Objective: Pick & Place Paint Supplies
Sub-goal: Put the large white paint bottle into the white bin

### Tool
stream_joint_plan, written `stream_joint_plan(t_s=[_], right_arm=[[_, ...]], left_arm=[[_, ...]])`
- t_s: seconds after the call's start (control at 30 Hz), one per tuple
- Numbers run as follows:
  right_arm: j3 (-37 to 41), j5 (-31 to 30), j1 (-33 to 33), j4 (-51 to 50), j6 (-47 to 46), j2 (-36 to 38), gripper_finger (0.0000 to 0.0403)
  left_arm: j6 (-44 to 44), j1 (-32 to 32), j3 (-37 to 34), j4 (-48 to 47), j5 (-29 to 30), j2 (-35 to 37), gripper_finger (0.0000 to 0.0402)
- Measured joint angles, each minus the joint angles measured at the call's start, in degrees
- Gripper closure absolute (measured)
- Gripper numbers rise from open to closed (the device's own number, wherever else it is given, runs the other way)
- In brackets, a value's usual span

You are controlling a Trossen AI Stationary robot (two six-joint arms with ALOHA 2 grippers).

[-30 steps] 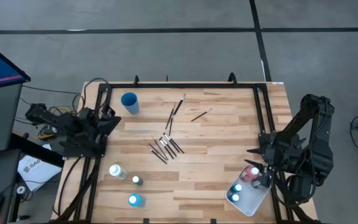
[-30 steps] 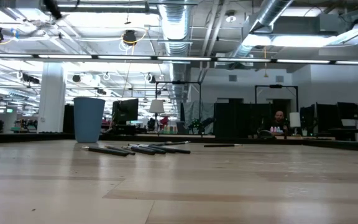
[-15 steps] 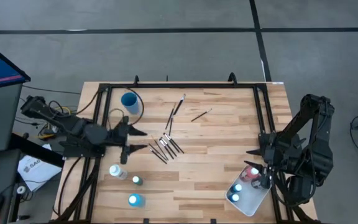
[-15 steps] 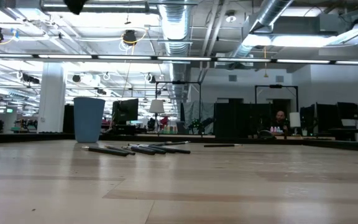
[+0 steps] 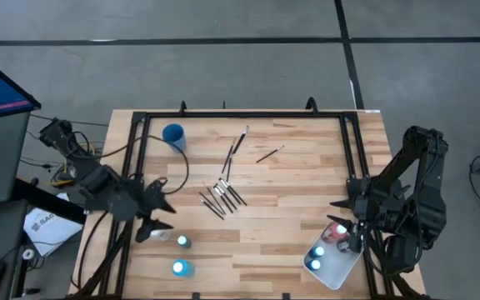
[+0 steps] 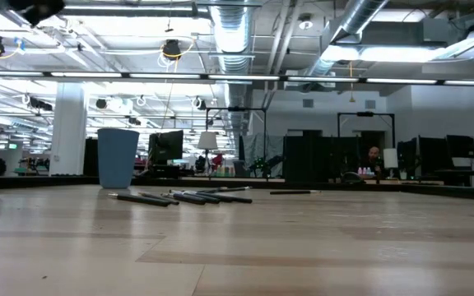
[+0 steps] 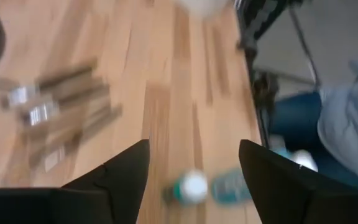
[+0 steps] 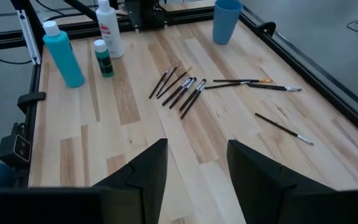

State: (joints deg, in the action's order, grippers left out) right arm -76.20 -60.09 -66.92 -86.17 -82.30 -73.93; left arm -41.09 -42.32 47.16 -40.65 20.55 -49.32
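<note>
The left gripper [image 5: 158, 222], fingers spread and empty, hovers above the white bottle [image 8: 109, 28] and green bottle [image 5: 183, 242] on the tabletop [image 5: 290, 192]. The right gripper [image 5: 355, 242], fingers apart, hangs over the tray [image 5: 336, 268]; paintbrushes [image 5: 222, 197] lie mid-tabletop.

Past the right gripper [image 8: 193, 171], whose two dark fingers stand apart w/ nothing between them, a wooden table [image 8: 135, 143] is seen. A cluster of paintbrushes [image 8: 180, 89] is laid mid-table, w/ a lone brush [image 8: 283, 128] apart. A teal bottle [image 8: 63, 55], small green bottle [image 8: 103, 58] & white bottle [image 8: 109, 28] are stood upright near the far edge; a blue cup [image 8: 227, 20] is seen beyond.
</note>
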Motion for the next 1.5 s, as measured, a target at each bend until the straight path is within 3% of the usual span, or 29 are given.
stream_joint_plan(t_s=[0.17,0.4,0.87,1.33,1.5], right_arm=[[0.00,0.01,0.00,0.09,-0.26,0.00,0.0244],[0.02,-0.22,1.18,0.15,-0.26,0.00,0.0244],[0.02,-0.29,1.75,0.08,0.15,0.00,0.0244],[0.02,-0.44,1.84,0.07,0.18,0.00,0.0244],[0.02,-0.44,1.84,0.09,0.18,0.00,0.0244]], left_arm=[[-7.34,-4.11,-0.02,-7.65,-0.50,-0.33,0.0180],[-9.34,-6.22,-0.02,-12.48,-1.08,-0.27,0.0190],[-9.38,-6.28,-0.02,-13.30,-7.35,-1.40,0.0191],[-8.76,-6.50,0.20,-15.39,-9.58,-6.45,0.0192],[-8.74,-6.50,0.15,-15.78,-9.37,-6.47,0.0213]])
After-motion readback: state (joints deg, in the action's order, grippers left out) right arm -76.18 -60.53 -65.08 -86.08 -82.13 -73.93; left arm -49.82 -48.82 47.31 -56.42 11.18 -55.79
